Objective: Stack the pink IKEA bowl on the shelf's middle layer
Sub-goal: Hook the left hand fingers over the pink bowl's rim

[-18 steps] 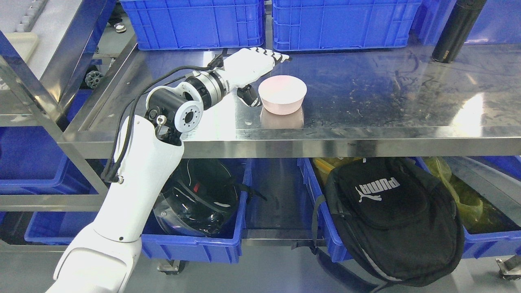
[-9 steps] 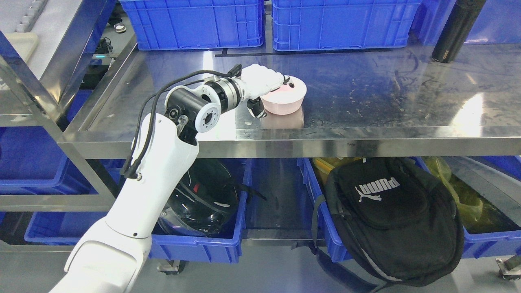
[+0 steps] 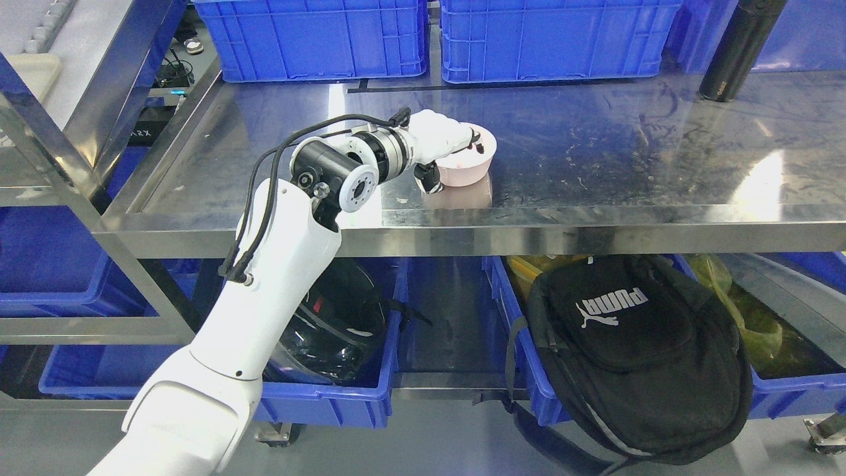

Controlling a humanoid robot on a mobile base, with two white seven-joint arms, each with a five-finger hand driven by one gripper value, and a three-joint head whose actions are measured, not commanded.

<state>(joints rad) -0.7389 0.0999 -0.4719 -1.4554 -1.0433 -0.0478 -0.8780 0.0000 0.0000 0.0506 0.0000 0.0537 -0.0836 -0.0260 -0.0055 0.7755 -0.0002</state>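
Note:
A pink bowl (image 3: 470,168) stands upright on the steel shelf (image 3: 595,158), near its front edge. My left hand (image 3: 448,149) reaches in from the lower left and is closed on the bowl's left rim, with fingers curled over the rim into the bowl and the thumb against the outer wall. The bowl rests on the shelf surface. My right arm is out of view.
Two blue crates (image 3: 317,36) (image 3: 555,36) stand at the back of the shelf. A black bottle (image 3: 740,49) stands at the back right. Below, blue bins hold a black helmet (image 3: 330,324) and a black backpack (image 3: 634,357). Steel frame posts (image 3: 66,172) stand at left.
My left hand has come down from above and behind the bowl and closed its fingers over the left rim. The arm has moved right. The bowl has stayed in place.

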